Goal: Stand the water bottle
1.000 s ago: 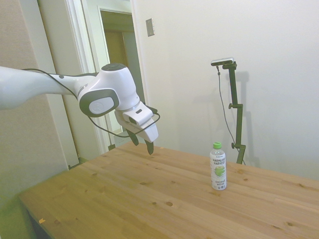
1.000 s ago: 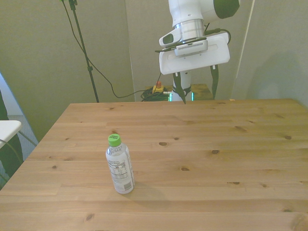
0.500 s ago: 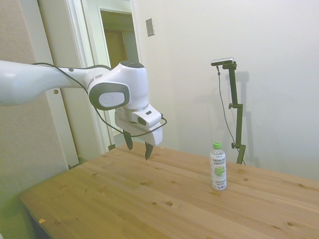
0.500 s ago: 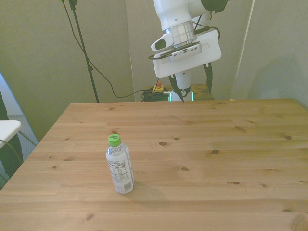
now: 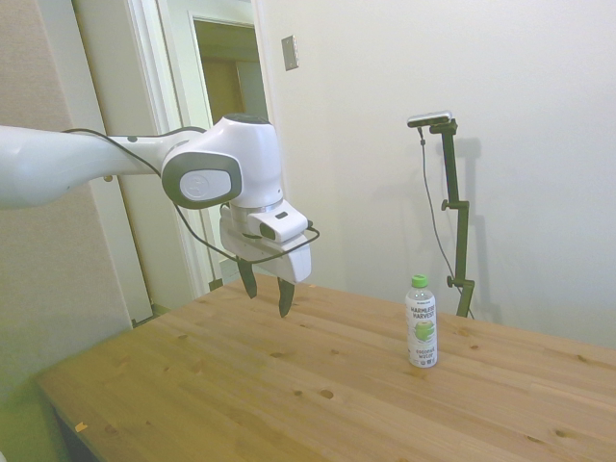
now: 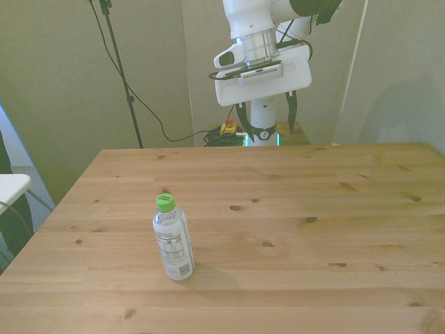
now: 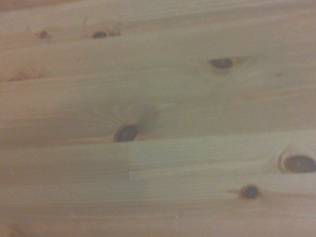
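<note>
The water bottle (image 6: 172, 240) stood upright on the table (image 6: 313, 250), at about 7 o'clock from the gripper (image 6: 265, 120). The gripper hung high with its fingers apart, holding nothing, so the job looked done.

End effector (image 5: 266, 296): position changed. In the side view it has shifted back toward the picture's left since half a second ago, after swinging rightward the half second before; its body, tilted a second ago, now hangs nearly vertical with the fingers (image 5: 284, 297) pointing down. In the front view (image 6: 266, 117) it has moved toward the front view's left at about the same height. Finger spread: parted, as before.
</note>
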Motion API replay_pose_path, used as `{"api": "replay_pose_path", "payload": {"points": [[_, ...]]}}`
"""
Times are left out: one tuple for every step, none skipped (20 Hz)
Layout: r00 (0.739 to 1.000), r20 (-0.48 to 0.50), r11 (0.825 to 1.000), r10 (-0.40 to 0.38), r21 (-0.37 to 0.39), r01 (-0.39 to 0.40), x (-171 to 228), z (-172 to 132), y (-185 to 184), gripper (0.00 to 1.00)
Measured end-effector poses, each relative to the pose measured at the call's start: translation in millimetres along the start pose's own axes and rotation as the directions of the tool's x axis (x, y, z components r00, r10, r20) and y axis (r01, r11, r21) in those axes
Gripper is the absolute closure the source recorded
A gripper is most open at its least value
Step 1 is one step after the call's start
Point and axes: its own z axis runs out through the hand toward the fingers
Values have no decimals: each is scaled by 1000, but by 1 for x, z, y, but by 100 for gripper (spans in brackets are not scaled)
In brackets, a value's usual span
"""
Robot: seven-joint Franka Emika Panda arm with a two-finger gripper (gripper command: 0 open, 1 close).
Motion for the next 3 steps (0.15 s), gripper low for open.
{"api": "replay_pose_path", "payload": {"points": [[1000,9,1000,6,-12,-6,-3,0,2,0],[1000,16,1000,11,-22,-11,-5,-1,4,0],[1000,21,999,17,-30,-16,-7,-2,6,0]]}}
